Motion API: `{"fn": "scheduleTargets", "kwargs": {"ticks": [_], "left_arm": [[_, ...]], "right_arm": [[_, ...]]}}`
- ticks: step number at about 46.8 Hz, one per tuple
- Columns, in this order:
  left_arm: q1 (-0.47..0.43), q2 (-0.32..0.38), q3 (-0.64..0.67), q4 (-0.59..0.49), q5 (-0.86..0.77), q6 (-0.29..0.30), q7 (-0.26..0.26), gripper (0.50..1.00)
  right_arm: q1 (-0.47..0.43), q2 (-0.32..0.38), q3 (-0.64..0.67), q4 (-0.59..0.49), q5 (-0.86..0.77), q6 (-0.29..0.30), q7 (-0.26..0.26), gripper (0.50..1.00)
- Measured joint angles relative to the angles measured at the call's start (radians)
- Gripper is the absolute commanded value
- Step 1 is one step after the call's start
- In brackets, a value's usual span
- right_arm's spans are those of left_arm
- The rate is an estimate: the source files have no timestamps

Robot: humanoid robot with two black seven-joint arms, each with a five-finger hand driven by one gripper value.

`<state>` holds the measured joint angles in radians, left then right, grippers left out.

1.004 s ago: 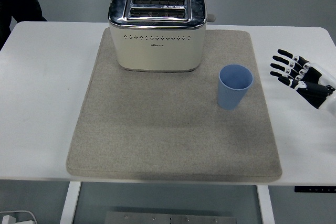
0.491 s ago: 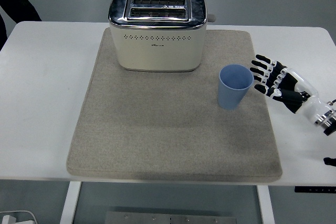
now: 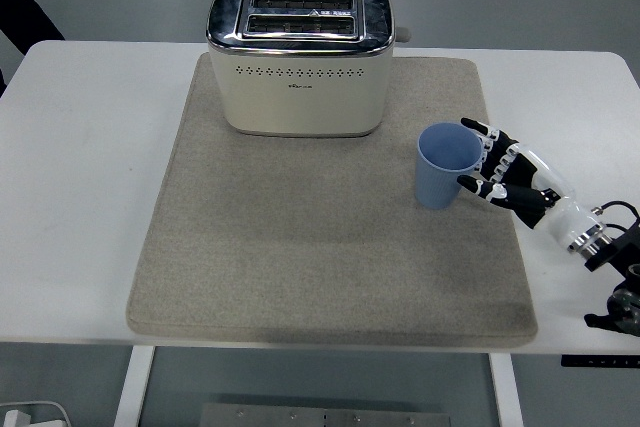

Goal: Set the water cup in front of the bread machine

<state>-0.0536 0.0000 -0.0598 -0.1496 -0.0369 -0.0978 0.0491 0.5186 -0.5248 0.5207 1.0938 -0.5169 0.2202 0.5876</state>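
Observation:
A light blue water cup (image 3: 446, 164) stands upright on the grey mat (image 3: 320, 237), right of the toaster's front. The cream and chrome bread machine (image 3: 298, 59) sits at the mat's back, its two slots up. My right hand (image 3: 488, 162) reaches in from the right and is at the cup's right side, fingers spread and curving toward its wall, thumb by the cup's near side. The fingers do not close around the cup. My left arm is out of view.
The mat covers the middle of the white table (image 3: 80, 167). A person's dark sleeve (image 3: 22, 2) shows at the top left corner. A small lever (image 3: 402, 34) sticks out of the toaster's right side.
My right hand has moved left and down from the table's right edge to the cup's right side. The cup has not moved.

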Motion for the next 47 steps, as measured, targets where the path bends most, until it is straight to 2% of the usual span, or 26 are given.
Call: {"fn": "scheduleTargets", "kwargs": {"ticks": [8, 25, 33, 47], "left_arm": [[0.001, 0.000, 0.000, 0.001, 0.000, 0.000, 0.000, 1.000], [0.001, 0.000, 0.001, -0.001, 0.000, 0.001, 0.000, 1.000], [0.001, 0.000, 0.000, -0.001, 0.000, 0.001, 0.000, 1.000], [0.001, 0.000, 0.001, 0.000, 0.000, 0.001, 0.000, 1.000]], "right_arm": [[0.003, 0.025, 0.000, -0.007, -0.001, -0.001, 0.000, 0.913], [0.004, 0.030, -0.001, -0.024, -0.001, -0.001, 0.000, 0.915], [0.004, 0.075, -0.007, -0.047, -0.003, -0.001, 0.000, 0.913], [0.007, 0.090, -0.006, -0.052, -0.003, -0.001, 0.000, 0.913]]}}
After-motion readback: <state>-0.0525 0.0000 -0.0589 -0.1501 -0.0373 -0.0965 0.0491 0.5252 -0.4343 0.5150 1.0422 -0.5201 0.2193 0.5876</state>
